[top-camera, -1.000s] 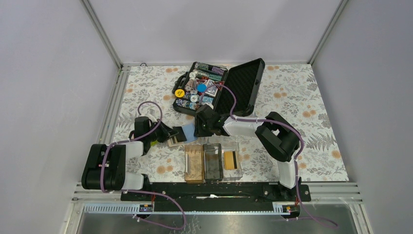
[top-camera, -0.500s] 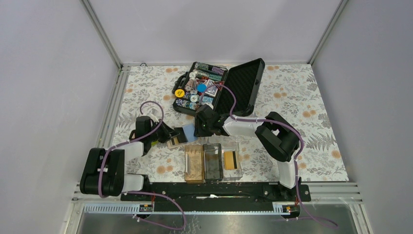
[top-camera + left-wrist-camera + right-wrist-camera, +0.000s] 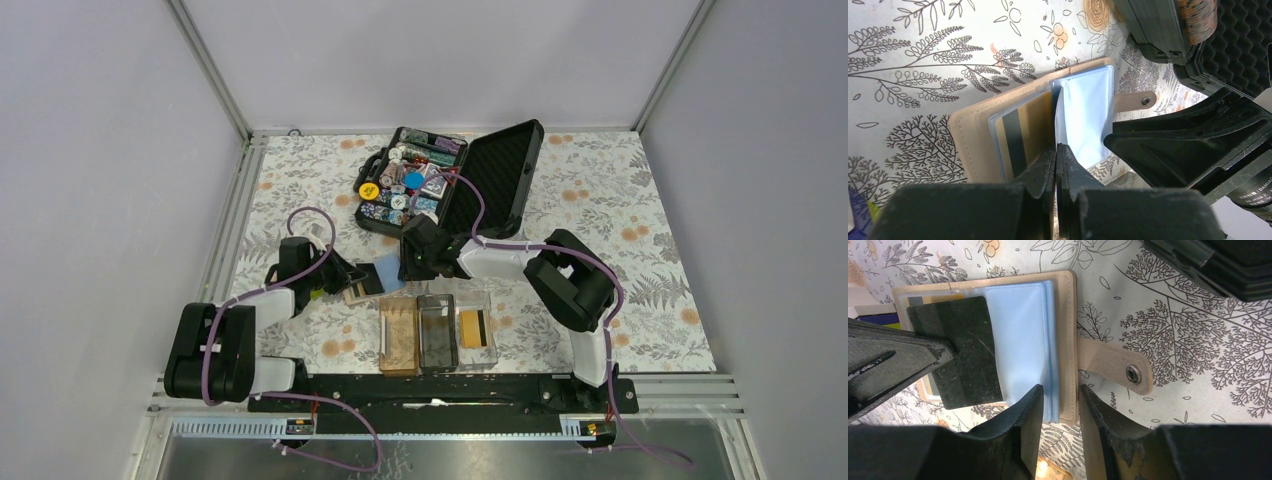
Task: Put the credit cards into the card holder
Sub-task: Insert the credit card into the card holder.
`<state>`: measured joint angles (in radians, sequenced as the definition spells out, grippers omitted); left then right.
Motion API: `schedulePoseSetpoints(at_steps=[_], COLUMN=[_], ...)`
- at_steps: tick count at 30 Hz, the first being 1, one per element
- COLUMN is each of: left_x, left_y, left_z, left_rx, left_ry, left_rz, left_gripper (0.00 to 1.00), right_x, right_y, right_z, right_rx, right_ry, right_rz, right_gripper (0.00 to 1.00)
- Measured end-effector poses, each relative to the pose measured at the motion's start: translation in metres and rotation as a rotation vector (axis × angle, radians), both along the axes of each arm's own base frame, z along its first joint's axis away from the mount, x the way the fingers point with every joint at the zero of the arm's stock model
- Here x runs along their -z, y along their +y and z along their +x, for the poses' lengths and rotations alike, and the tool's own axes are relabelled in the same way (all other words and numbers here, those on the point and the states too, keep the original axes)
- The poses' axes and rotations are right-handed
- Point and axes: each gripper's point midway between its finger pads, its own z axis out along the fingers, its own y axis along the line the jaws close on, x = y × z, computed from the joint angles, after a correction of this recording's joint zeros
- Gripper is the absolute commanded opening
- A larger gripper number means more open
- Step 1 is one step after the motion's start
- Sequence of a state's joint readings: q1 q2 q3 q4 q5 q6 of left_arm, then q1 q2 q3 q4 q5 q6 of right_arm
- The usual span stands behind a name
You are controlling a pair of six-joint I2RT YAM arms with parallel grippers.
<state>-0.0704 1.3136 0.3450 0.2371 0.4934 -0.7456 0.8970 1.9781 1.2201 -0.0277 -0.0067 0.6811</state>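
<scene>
Tan leatherette card wallet (image 3: 1068, 315) with a snap tab (image 3: 1133, 374) lies open and flat on the floral-print tabletop (image 3: 620, 250). Inside is a stack of glossy clear sleeves (image 3: 1020, 335), pale blue in tint, which look limp and slippery. One credit card (image 3: 1023, 132), rigid gold-orange plastic with a black magnetic stripe, sits in a sleeve on the page opposite the tab. A second credit card (image 3: 474, 327) still lies in the clear bay of a low acrylic three-bay tray at 6 o'clock of the wallet, near the arm bases. No gold card is visible in its brown or dark bays. The left end effector (image 3: 1056, 150) has its fingers pressed together, tips at the sleeve fold just beside the card; a dark card is nipped between them. The right end effector (image 3: 1060, 392) has its fingers part-spread, tips down astride the wallet's tab-side edge, apparently pinning it. Step in hand, by judgement: inserting the dark card into a wallet sleeve with the wallet braced. The next move calls for working the held card further into the sleeve. Risk: a sleeve or the whole wallet drags along. An open black chip case (image 3: 440, 185) sits at 12 o'clock, not involved.
</scene>
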Motion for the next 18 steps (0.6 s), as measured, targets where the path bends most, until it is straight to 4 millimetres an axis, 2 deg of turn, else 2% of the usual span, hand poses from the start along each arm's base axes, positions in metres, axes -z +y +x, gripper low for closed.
schedulePoseSetpoints(at_steps=[16, 18], left_x=[0.0038, 0.0042], left_y=[-0.0073, -0.0082], left_z=[0.0044, 0.0050], left_rx=[0.014, 0.018], left_ry=[0.028, 0.032], left_rz=[-0.062, -0.066], left_gripper=[0.00, 0.06], right_x=[0.0006, 0.0005], right_y=[-0.0035, -0.0034], right_z=[0.0016, 0.0015], right_rx=[0.009, 0.009], right_ry=[-0.005, -0.005], right_rz=[-0.021, -0.021], right_gripper=[0.39, 0.39])
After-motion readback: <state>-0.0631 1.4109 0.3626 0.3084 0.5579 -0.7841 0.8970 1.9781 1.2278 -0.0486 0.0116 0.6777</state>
